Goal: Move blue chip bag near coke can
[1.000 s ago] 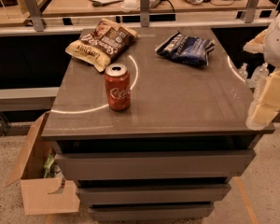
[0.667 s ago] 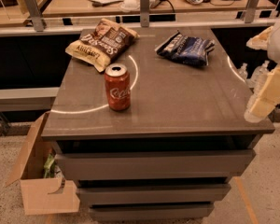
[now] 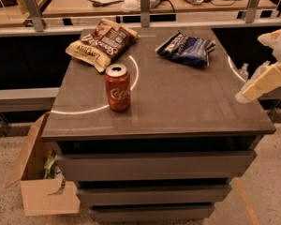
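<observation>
At the right edge of the frame, your gripper point(image 3: 261, 83) hangs just off the right side of the table point(image 3: 178, 125), at about mid-height of the picture, with nothing visibly in it; whether it is open or closed you cannot tell from this view; the blue chip bag point(image 3: 187, 48) lies flat toward the upper right of the tabletop, well apart from the gripper; the coke can point(image 3: 118, 87) stands upright left of centre, nearer the front edge, with bare surface between it and that bag; a brown chip bag point(image 3: 102, 43) sits at upper left, behind the can. By my reading nothing of the task is done yet; you have the reach, the grasp, the carry toward the can and the release all left.
</observation>
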Tool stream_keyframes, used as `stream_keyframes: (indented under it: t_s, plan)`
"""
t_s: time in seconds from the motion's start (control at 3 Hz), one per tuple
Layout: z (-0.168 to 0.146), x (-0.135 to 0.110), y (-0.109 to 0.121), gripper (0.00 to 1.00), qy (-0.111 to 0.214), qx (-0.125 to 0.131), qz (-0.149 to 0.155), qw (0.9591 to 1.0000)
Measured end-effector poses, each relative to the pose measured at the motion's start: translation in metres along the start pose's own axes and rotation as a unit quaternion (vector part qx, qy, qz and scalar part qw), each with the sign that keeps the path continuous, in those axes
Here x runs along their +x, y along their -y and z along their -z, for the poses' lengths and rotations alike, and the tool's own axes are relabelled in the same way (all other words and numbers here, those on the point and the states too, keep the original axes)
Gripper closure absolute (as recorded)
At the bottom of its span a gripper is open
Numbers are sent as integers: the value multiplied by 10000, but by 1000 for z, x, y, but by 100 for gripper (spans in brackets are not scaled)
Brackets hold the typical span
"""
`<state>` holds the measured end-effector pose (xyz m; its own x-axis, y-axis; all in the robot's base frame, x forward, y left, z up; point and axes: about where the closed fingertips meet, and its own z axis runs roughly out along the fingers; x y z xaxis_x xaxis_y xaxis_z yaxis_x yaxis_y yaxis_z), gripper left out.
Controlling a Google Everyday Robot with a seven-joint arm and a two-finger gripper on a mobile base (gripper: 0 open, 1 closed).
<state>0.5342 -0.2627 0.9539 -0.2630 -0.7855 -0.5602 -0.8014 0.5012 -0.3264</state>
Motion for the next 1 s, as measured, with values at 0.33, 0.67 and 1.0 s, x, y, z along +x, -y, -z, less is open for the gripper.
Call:
stream_keyframes:
  t_s: [0.33,0.67,1.0]
  plan:
    - [-26,8,26,0,391,383,-545,9970]
    - [-47,20,44,0,659,629,-1139,9893]
    - [-46,17,48,0,701,711,-1148,9884]
